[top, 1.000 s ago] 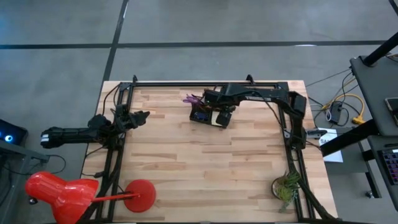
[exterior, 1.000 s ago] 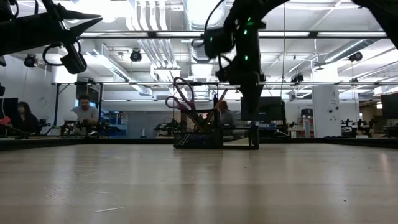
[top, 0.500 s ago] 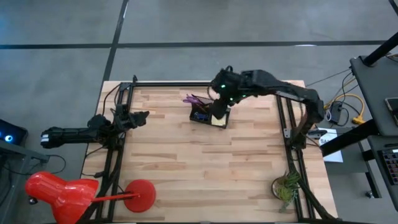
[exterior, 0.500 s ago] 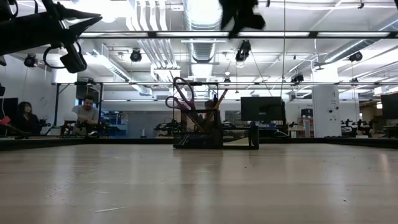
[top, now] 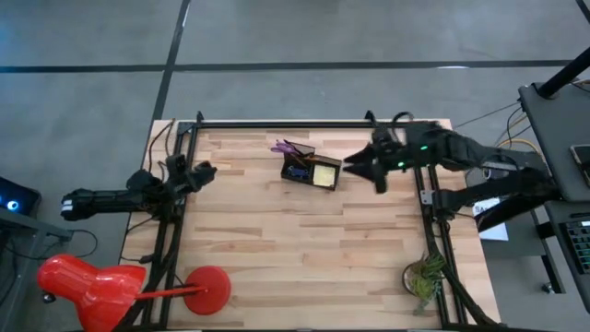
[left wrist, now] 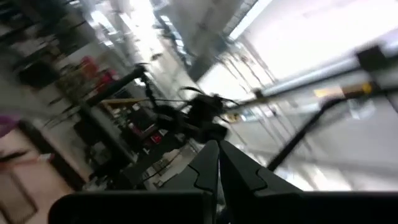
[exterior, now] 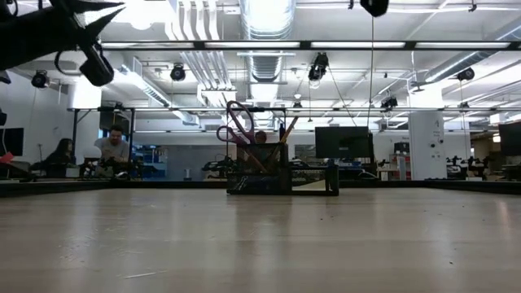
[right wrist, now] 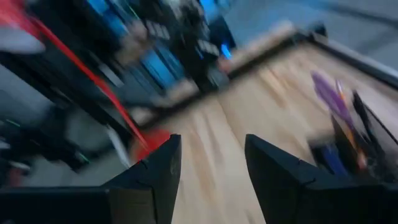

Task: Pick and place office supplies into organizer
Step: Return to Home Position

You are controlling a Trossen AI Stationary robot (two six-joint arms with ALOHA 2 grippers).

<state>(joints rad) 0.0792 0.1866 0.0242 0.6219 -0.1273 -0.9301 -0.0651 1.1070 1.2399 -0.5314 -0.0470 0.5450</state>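
The black organizer (top: 310,171) stands on the table at the far middle and also shows in the low view (exterior: 277,176). Purple-handled scissors (top: 285,148) and pens stick up out of it (exterior: 237,124). A yellow sticky-note pad (top: 325,173) lies in its right compartment. My right gripper (top: 362,174) is open and empty, in the air just right of the organizer; its wrist view shows the fingers apart (right wrist: 211,142). My left gripper (top: 205,171) is shut and empty, raised at the table's left side (left wrist: 215,152).
A small green plant (top: 424,277) stands at the table's near right corner. A red lamp stands at the near left, its base on the table. Black frame rails (top: 304,123) run along the far and side edges.
My right gripper has risen from the organizer and drawn back toward the table's right edge. The yellow pad stays in the organizer, now uncovered. My left gripper has risen a little.
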